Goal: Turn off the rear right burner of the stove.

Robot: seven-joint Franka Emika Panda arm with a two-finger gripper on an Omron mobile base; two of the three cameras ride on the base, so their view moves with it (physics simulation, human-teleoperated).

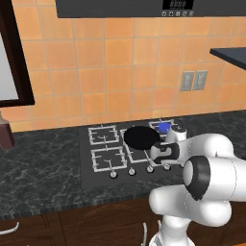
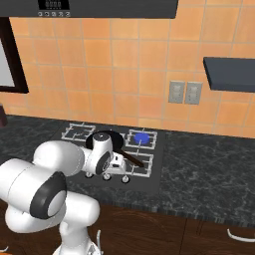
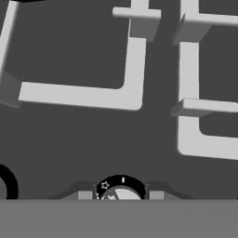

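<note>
Over the stove's (image 1: 98, 166) front knob row, arm is bent fwd & down from the base, big white elbow nearest the cameras, wrist angled twd the cooktop. Gripper (image 3: 121, 195) sits low over one round silver knob (image 3: 120, 193) w/ a black dial ring; finger tips show as small grey blocks either side of the knob, just beside it. Whether they press on it or stand apart can't be told, as the bottom of the hand view cuts them off. From the left base view the hand (image 1: 166, 153) is over the right part of the knob row; in the right base view it shows above the cooktop's front edge.

Rear right burner (image 1: 164, 127) lies behind the hand, at the stove's back right corner, blue flame disc lit. Same blue disc in the right base view (image 2: 142, 138).

Round black frying pan (image 1: 141, 137) sits on the stove's middle grate, just left of the lit burner, its handle running twd the hand. Other grates are left of the pan. Knobs left of the hand are uncovered, e.g. (image 1: 114, 175). Two grey wall outlets (image 1: 193, 80) are on the orange tile above & right of the stove. Dark bottle (image 1: 6, 132) stands on the counter far left of the stove.
</note>
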